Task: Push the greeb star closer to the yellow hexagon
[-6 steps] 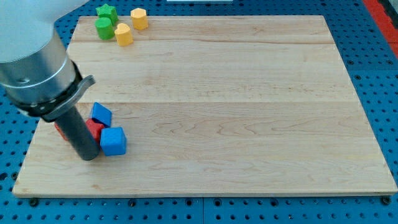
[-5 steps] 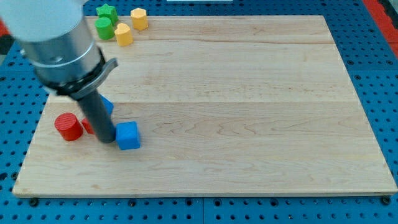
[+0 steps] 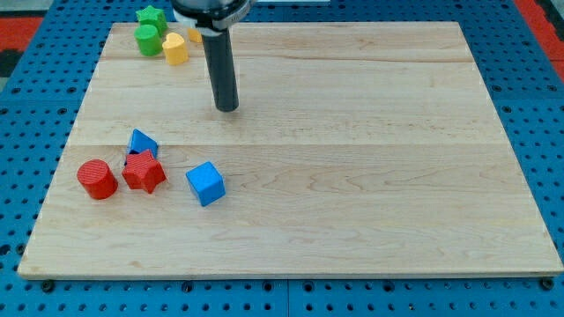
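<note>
Approaching is the step in hand: my tip rests on bare bench, touching no block. This arm carries no claw, only the rod, so there is nothing to open or close. Up and to the view's left of my tip sits the green star, beside a green cylinder and a yellow heart. Another yellow block hides mostly behind the rod. Next, I judge, my tip must swing around behind the star.
</note>
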`<state>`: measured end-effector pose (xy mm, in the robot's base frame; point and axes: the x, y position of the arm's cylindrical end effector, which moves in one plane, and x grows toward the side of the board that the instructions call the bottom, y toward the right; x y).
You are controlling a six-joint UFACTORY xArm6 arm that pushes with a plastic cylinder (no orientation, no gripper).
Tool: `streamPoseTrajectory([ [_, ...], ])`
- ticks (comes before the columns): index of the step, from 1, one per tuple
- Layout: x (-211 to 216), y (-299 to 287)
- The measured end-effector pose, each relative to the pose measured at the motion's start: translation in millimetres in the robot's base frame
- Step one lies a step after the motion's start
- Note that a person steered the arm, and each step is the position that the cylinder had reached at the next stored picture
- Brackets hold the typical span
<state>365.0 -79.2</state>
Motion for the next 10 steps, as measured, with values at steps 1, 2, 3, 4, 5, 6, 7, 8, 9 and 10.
streamPoseTrajectory([
  [1, -0.4, -24.6],
  [2, -18.6, -94.1],
  [3, -65.9, -156.0],
  [4, -94.5, -225.6],
  [5, -158.0, -215.7],
  [6, -173.8, -202.2],
  [7, -173.8, -202.2],
  [8, -173.5, -141.5],
  [9, -159.5, -78.5],
  [10, -120.2, -78.5],
])
